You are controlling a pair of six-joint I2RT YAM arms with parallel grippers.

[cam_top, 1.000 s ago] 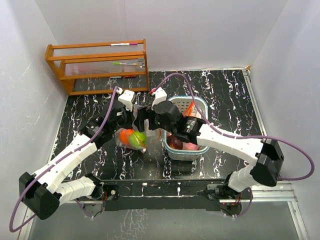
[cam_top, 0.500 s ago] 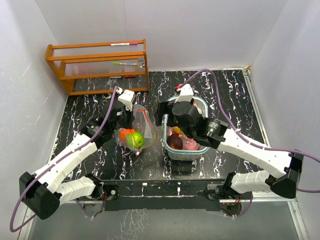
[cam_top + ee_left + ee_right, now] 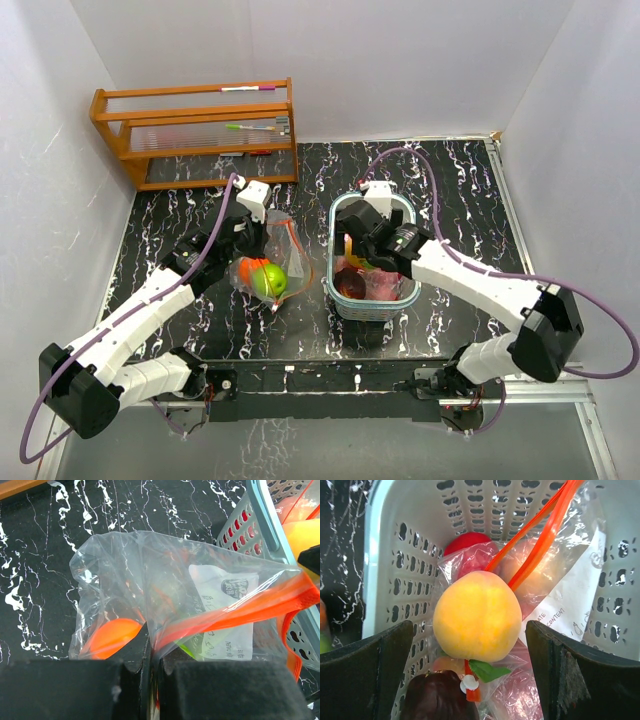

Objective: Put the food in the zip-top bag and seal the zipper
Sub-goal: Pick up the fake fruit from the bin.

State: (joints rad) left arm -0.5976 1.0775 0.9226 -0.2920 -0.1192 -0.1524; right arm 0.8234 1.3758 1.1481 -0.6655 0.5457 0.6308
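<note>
— Two fruits are already sitting in the zip-top bag [image 3: 150, 575], an orange fruit [image 3: 111, 636] and a green fruit [image 3: 270, 281]. Where is the bag lying?

— Around the middle of the table, just beside the basket [image 3: 371, 555], on the side toward the left edge. The left gripper [image 3: 151, 650] is pinching the bag's rim, with its fingers closed tight on the plastic near the orange zipper.

— And the right gripper [image 3: 470, 632]?

— It is hanging inside the basket, fingers spread wide and gripping nothing. The yellow-pink peach [image 3: 476, 615] is lying right between them, touching neither finger. A dark purple fruit [image 3: 437, 696] is sitting just beside it and a red fruit [image 3: 467, 542] behind.

— How should it be closing?

— I am thinking it should be going a little lower, centring on the widest part of the peach, then squeezing slowly, because the glossy round skin may be slipping out. A second bag [image 3: 565, 600] is lying against the peach, so the fingers should be avoiding its film.
</note>
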